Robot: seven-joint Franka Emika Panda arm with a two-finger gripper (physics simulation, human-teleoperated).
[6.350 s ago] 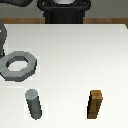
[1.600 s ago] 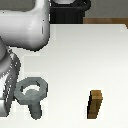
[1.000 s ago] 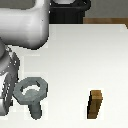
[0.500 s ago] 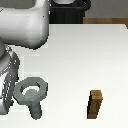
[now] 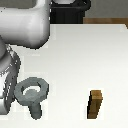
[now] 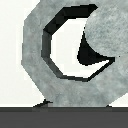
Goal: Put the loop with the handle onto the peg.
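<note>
Gripper state hidden; both views show the peg (image 6: pixel 107 35) inside the loop's (image 5: pixel 31 91) hole.

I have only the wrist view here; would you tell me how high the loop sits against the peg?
Observer: In the exterior view the loop is about level with the top of the peg, whose shaft shows below it down to the table.
Operator: Thank you. Does anything stand nearby?
Observer: A brown block stands upright, well apart, toward the exterior view's right.
Operator: Do you see how the loop is held?
Observer: No; the arm covers that side.
</note>
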